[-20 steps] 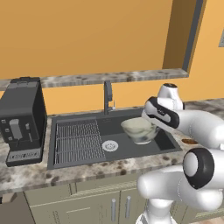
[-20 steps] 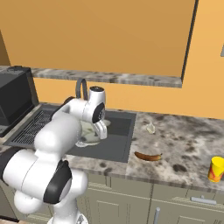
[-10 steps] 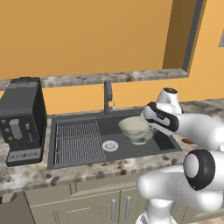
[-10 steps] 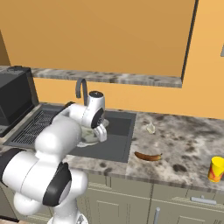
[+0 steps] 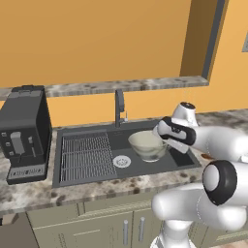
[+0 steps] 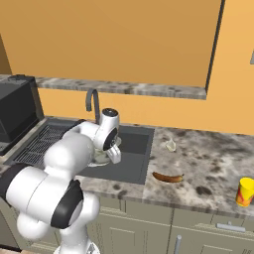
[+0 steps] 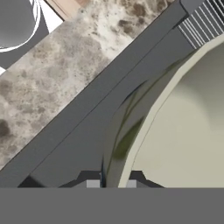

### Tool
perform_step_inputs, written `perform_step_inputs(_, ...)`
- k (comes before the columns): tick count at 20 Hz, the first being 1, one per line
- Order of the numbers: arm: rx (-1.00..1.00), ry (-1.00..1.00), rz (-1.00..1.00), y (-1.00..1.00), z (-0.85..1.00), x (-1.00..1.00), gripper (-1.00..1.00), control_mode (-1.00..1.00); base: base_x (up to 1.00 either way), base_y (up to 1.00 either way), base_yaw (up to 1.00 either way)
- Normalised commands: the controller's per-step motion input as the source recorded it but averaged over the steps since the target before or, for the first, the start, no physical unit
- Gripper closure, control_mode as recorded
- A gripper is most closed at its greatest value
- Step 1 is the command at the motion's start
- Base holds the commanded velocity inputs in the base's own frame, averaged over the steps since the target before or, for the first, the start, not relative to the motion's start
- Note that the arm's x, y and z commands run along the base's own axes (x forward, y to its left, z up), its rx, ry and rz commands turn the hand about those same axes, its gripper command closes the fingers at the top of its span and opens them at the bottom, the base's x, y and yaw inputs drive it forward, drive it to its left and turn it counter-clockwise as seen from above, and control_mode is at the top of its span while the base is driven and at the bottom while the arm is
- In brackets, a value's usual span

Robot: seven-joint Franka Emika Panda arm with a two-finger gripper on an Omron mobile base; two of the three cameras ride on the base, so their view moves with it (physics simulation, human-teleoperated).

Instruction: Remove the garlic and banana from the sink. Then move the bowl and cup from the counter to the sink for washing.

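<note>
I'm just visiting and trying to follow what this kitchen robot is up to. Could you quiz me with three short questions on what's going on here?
1. True or false: the banana lies in the sink.
2. What is the gripper shut on?
A. the faucet
B. the rim of the bowl
C. the garlic
3. Fill in: the yellow cup stands on the ______, far to the right of the sink.

Key:
1. False; it lies on the counter, right of the sink.
2. B; the hand view shows the fingertips astride the bowl's rim, with the bowl over the basin.
3. counter
</note>
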Motion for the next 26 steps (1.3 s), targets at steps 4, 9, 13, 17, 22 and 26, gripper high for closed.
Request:
perform_step_inputs(4, 0.01, 0.00, 0.05, 0.06, -0.11, 0.15, 1.00, -1.00, 0.00, 0.00, 0.00)
perform_step_inputs(9, 0.00, 0.00, 0.05, 0.14, -0.12, 0.15, 1.00, -1.00, 0.00, 0.00, 0.00)
perform_step_inputs(13, 0.00, -0.01, 0.04, 0.13, -0.09, 0.17, 1.00, -1.00, 0.00, 0.00, 0.00)
perform_step_inputs(17, 0.00, 0.00, 0.00, 0.11, -0.12, 0.15, 1.00, -1.00, 0.00, 0.00, 0.00)
perform_step_inputs(22, 0.00, 0.00, 0.00, 0.10, -0.13, 0.16, 1.00, -1.00, 0.00, 0.00, 0.00)
perform_step_inputs(26, 0.00, 0.00, 0.00, 0.09, -0.13, 0.18, 1.00, -1.00, 0.00, 0.00, 0.00)
